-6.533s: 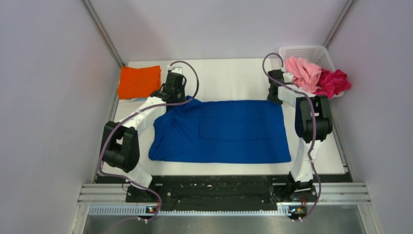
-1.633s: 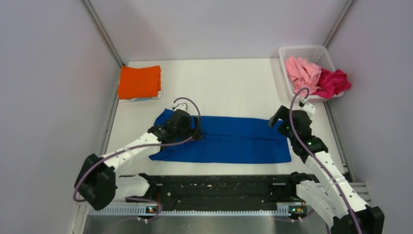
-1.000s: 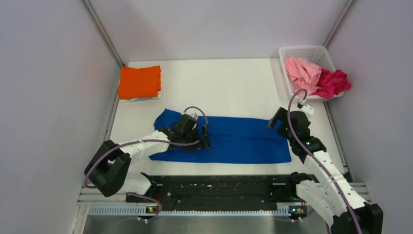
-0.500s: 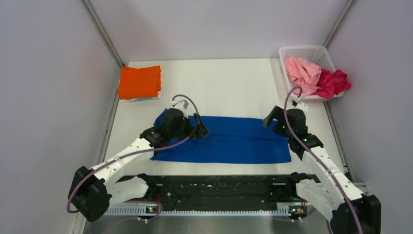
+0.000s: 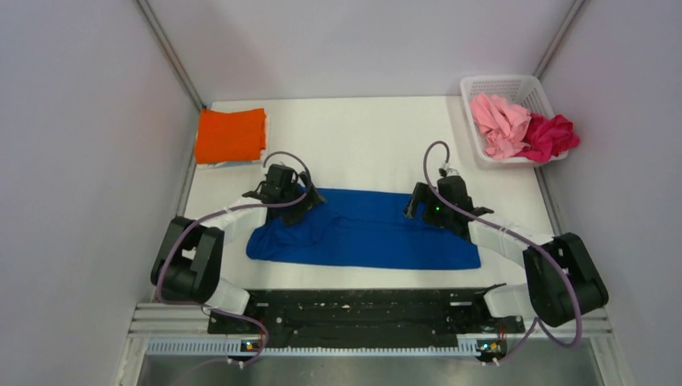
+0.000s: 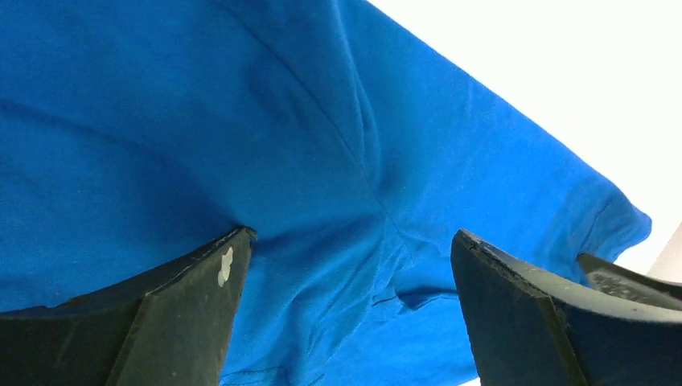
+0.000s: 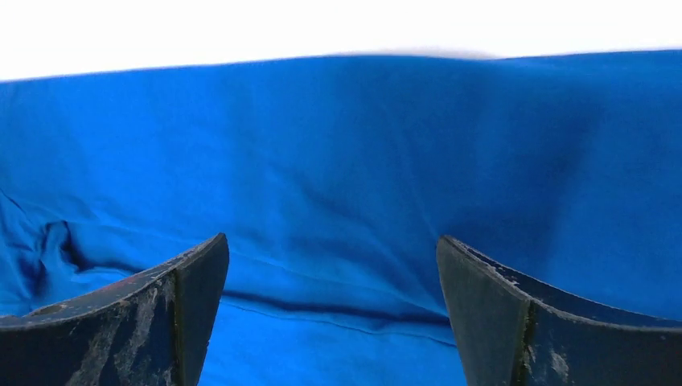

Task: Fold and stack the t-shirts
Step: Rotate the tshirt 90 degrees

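The royal blue t-shirt [image 5: 370, 233] lies as a long folded band across the near half of the white table [image 5: 370, 137]. My left gripper [image 5: 294, 201] is open, low over the shirt's rumpled far-left end; in the left wrist view its gripper [image 6: 350, 273] straddles creased blue cloth [image 6: 241, 121]. My right gripper [image 5: 420, 207] is open over the far edge, right of the middle; in the right wrist view its gripper [image 7: 331, 281] frames a fold line in the blue cloth [image 7: 338, 145]. Neither holds anything. An orange t-shirt [image 5: 231, 135] lies folded at the far left.
A white lattice basket [image 5: 499, 83] stands at the far right corner with a light pink t-shirt [image 5: 499, 121] and a magenta t-shirt [image 5: 549, 135] spilling from it. Grey walls close in both sides. A black rail [image 5: 362, 310] runs along the near edge.
The left arm has dropped lower and both arms have moved toward the near side. The left gripper moved nearer, over the shirt's far-left end. The right gripper moved left along the far edge. Both have opened.
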